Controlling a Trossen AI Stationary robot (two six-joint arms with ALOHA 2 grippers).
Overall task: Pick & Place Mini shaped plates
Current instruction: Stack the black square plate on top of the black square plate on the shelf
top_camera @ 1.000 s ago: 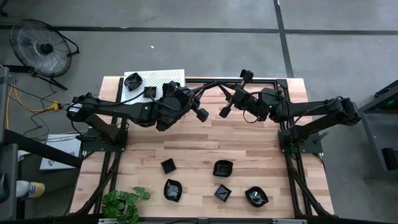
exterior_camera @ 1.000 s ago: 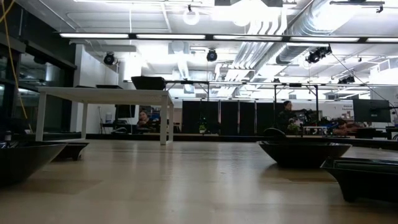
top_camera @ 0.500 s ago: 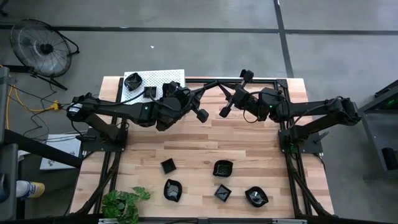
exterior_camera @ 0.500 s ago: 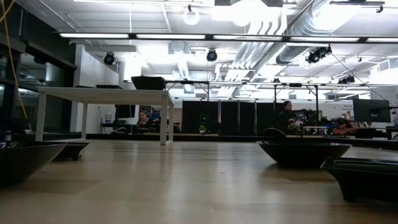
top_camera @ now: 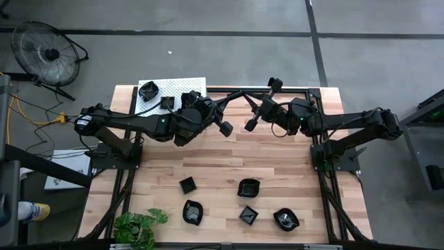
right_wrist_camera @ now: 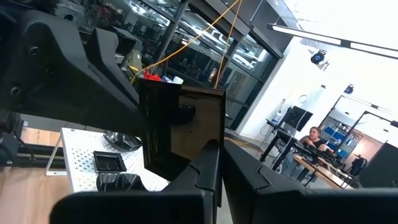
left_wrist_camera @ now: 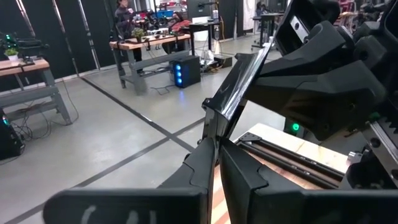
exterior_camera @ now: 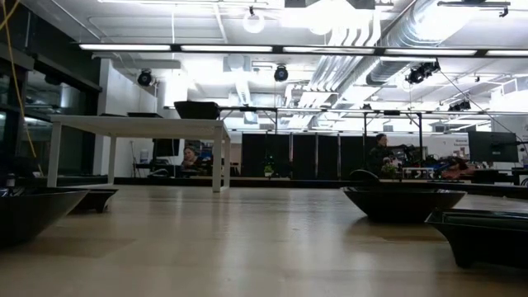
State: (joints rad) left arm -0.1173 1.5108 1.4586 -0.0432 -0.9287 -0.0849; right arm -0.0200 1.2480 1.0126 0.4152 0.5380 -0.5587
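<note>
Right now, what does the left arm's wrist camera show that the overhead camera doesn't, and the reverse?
Only the wrist view: the left claw shut on a black plate, seen edge-on. Only the overhead view: five loose plates spread on the wooden table, a white shelf, a plant, a fan. Both: the right arm close opposite, and that table.

You've got five mini plates (top_camera: 239, 205) spread along the near half of the table (top_camera: 277, 163), a plant (top_camera: 139, 226) at its near-left corner, and the shelf (top_camera: 177, 89) with more plates (top_camera: 148, 90) sitting at the far-left corner behind the left arm (top_camera: 139, 123).
</note>
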